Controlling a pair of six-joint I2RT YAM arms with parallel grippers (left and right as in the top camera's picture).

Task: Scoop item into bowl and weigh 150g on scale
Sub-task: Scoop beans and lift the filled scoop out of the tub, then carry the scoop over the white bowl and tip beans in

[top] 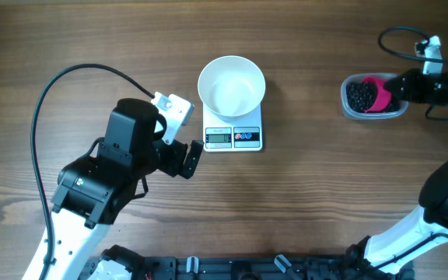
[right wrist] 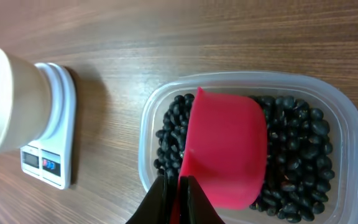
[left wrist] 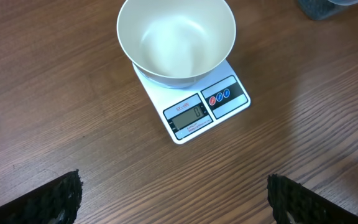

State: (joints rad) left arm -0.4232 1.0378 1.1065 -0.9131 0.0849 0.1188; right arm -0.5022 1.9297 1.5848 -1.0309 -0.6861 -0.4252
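— Pinching the near edge of the small pink plastic scoop (right wrist: 229, 149), the right gripper (right wrist: 178, 193) has its jaws drawn almost together on it.
— And where's the scoop?
— Just ahead of that gripper, inside the clear rounded-rectangle plastic tub (right wrist: 149, 137), lying over the heap of small round black beans (right wrist: 297, 143).
— The other arm?
— The left gripper (left wrist: 174, 200) hangs with its jaws spread wide, holding nothing, above the brown wooden counter (left wrist: 55, 112). Just ahead of it sits the small white square digital kitchen scale (left wrist: 197, 112), with its display and red and blue buttons facing the gripper. The round plain white bowl (left wrist: 176, 40) stands empty on the scale.
— Near the tub?
— No, well apart; from the right gripper, bowl and scale lie far off to the left.
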